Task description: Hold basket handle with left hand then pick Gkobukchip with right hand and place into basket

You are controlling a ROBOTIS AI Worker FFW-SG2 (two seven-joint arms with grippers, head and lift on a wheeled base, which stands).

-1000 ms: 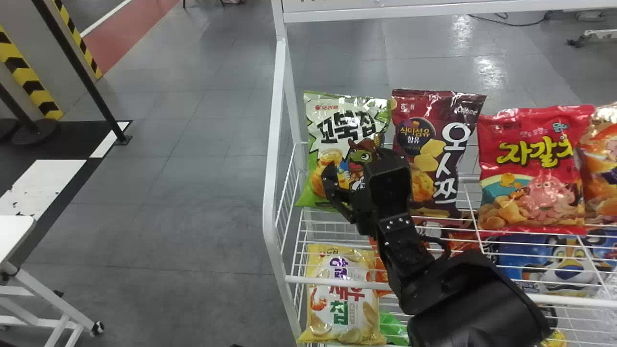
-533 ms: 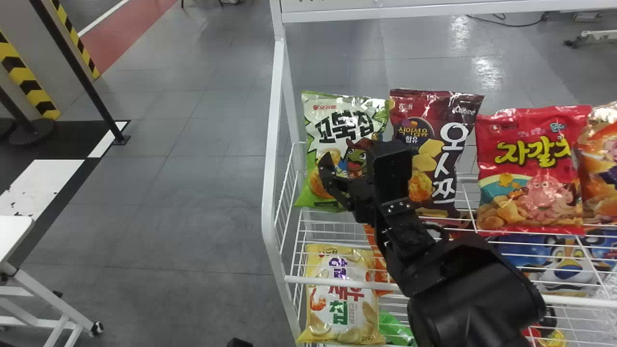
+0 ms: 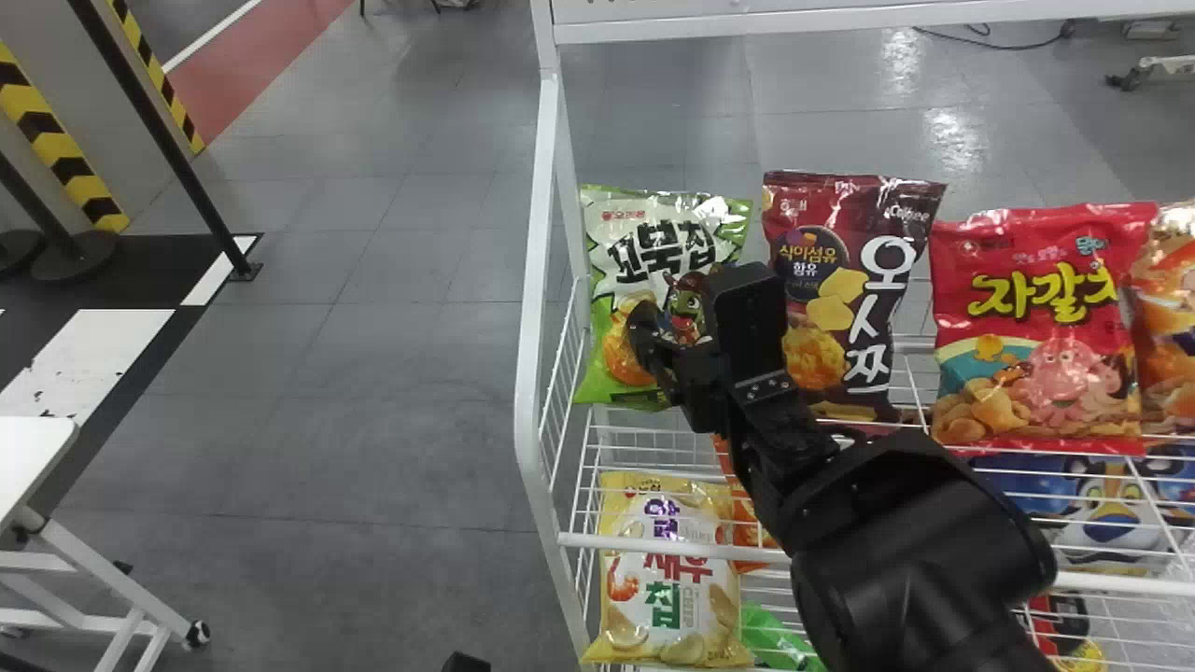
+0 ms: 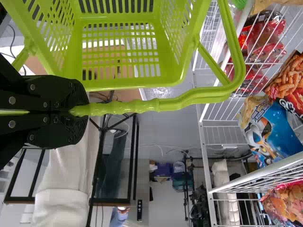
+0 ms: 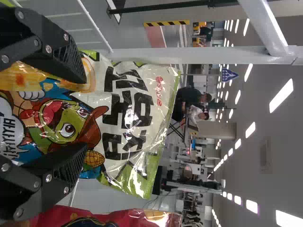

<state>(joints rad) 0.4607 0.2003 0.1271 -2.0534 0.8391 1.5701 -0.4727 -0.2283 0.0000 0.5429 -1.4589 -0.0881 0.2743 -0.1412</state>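
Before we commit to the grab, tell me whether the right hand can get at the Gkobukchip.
Probably yes: the right hand is open right at the front of the Gkobukchip, and nothing seems to stand between them.

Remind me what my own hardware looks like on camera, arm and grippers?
The right arm is black, with a bulky rounded housing that narrows to slimmer, boxy links with small pale screws. The right gripper has two black, angular fingers with silver screws and finely ridged pads. The left gripper is black too, with silver screws and a rounded outline.
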